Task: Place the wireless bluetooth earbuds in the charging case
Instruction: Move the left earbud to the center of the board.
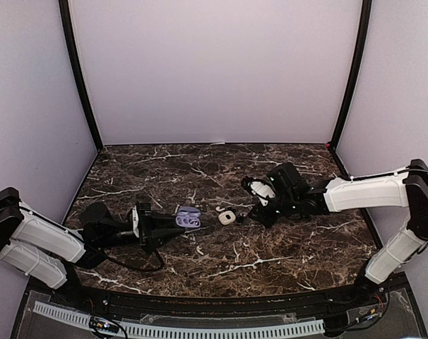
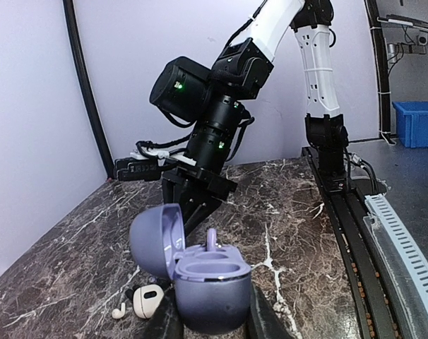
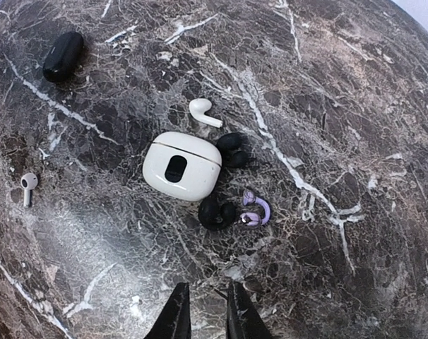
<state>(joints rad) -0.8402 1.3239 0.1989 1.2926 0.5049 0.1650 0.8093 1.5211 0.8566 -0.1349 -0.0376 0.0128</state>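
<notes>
Jaws of the left gripper (image 2: 214, 319) clamp the open lilac case (image 2: 207, 286), with one lilac earbud (image 2: 212, 240) standing in its socket. Ahead of the right gripper (image 3: 203, 311), whose jaws stand narrow and empty above the desk (image 3: 355, 106), I see the loose lilac bud (image 3: 255, 210) at 4 o'clock of the white case (image 3: 182, 166), just beside a black bud (image 3: 215, 212), and a white bud (image 3: 203, 113) at 12 o'clock.

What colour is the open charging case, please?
The charging case is lavender; best in left wrist view.
</notes>
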